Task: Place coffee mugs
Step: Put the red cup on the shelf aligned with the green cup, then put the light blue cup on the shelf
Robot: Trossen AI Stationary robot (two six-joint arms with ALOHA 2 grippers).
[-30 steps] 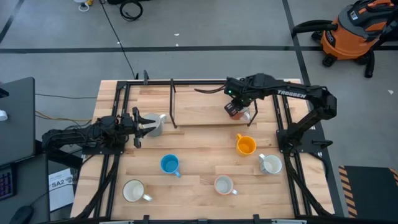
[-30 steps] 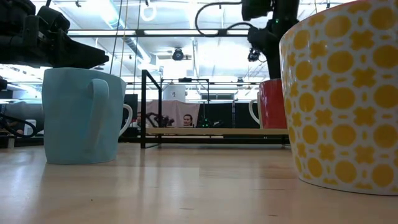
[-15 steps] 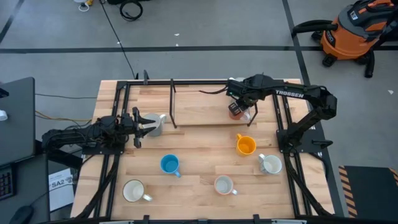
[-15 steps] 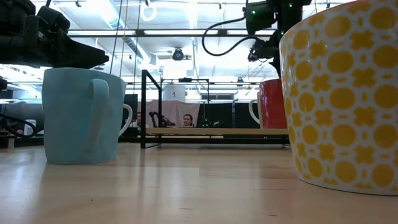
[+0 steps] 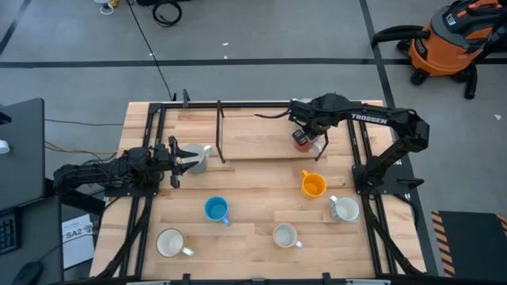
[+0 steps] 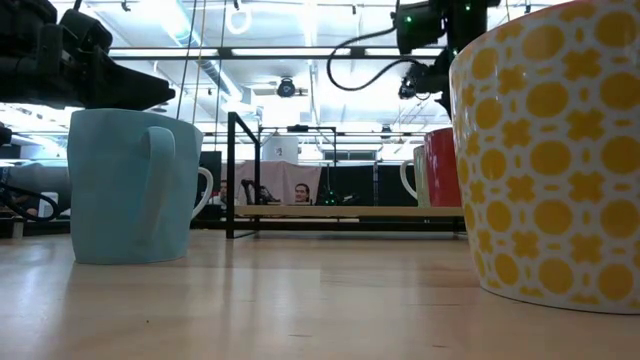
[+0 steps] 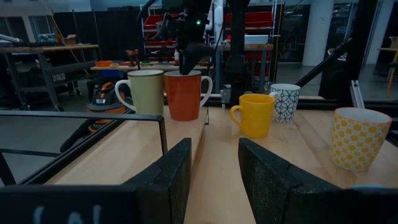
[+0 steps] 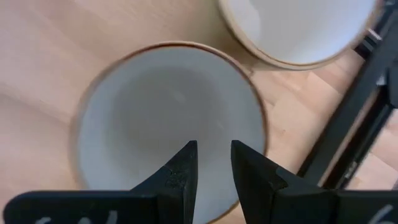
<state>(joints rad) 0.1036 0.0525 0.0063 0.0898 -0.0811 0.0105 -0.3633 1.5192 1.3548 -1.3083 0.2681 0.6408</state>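
A reddish-brown mug (image 5: 299,143), white inside (image 8: 168,118), stands upright on the raised wooden board (image 5: 261,142) at the table's far right. A cream mug (image 7: 146,92) stands close beside it, hidden by the arm in the high view. My right gripper (image 8: 214,158) points steeply down over the reddish-brown mug's mouth. Its fingers are a small gap apart, and only the mug's inside shows between them. My left gripper (image 7: 214,165) waits open and level at the table's left, by a grey mug (image 5: 198,158). My right gripper comes at the reddish-brown mug from above. Both fingertips (image 8: 186,155) show against its white inside, with no wall or handle between them. In the left wrist view the fingers reach down to the rim (image 7: 186,72). Whether they touch the mug I cannot tell.
Blue (image 5: 215,209), orange (image 5: 313,185), patterned white (image 5: 344,209), yellow-dotted (image 5: 283,235) and cream (image 5: 170,242) mugs stand on the table's near half. A black frame post (image 5: 220,131) rises at the board's left end. A black rail (image 8: 348,124) runs close beside the two mugs.
My right gripper has shifted slightly toward the table's right edge and turned a little above the reddish-brown mug. The gap between its fingers looks the same. The mug stays upright on the board.
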